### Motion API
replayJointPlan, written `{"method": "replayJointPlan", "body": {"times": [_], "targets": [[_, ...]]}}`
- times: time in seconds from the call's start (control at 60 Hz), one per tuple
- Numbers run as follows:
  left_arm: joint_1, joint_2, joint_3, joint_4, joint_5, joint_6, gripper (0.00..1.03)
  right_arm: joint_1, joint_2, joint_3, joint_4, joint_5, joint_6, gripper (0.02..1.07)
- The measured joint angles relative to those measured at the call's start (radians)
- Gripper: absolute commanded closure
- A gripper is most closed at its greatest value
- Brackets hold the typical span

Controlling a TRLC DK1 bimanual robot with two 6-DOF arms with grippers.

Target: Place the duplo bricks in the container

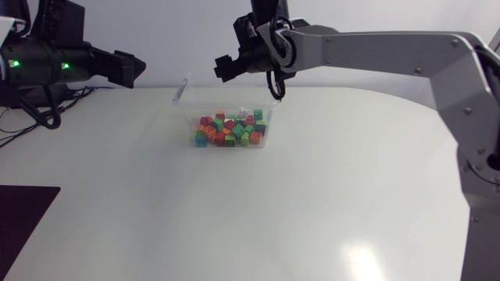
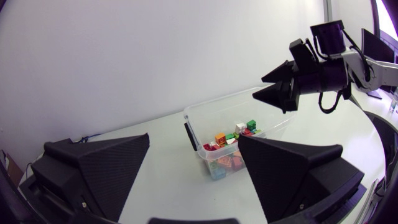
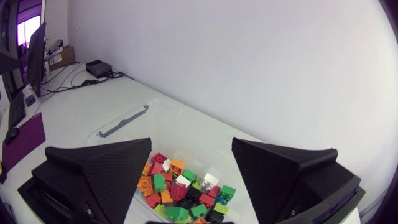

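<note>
A clear plastic container [image 1: 268, 117] stands at the back middle of the white table, holding several duplo bricks [image 1: 230, 130] in red, green, orange, teal and white. My right gripper [image 1: 231, 67] hangs open just above the container's back edge, with nothing between its fingers. In the right wrist view, the brick pile [image 3: 183, 186] lies below and between the spread fingers of that gripper [image 3: 191, 168], inside the container [image 3: 124, 121]. My left gripper [image 1: 130, 68] stays at the far left, open and empty. Ahead of it [image 2: 194, 168] are the container [image 2: 205, 112], the bricks [image 2: 233, 140] and the right gripper [image 2: 273, 90].
A dark mat [image 1: 23, 226] lies at the table's front left corner. The same mat [image 3: 25, 140] appears to the side in the right wrist view. No loose bricks are visible on the tabletop [image 1: 312, 203] around the container.
</note>
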State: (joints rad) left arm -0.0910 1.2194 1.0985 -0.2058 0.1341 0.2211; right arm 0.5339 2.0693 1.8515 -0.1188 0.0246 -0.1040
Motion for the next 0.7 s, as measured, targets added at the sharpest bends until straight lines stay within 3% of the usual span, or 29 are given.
{"method": "replayJointPlan", "body": {"times": [0.45,0.7], "targets": [[0.056,-0.303,-0.191,-0.006,0.001,0.065,0.04,-0.156,-0.54,-0.541,0.183,0.087,-0.032,0.06],[0.064,-0.433,-0.304,-0.006,0.0,0.072,0.04,-0.217,-0.768,-0.788,0.204,0.116,-0.077,0.06]]}}
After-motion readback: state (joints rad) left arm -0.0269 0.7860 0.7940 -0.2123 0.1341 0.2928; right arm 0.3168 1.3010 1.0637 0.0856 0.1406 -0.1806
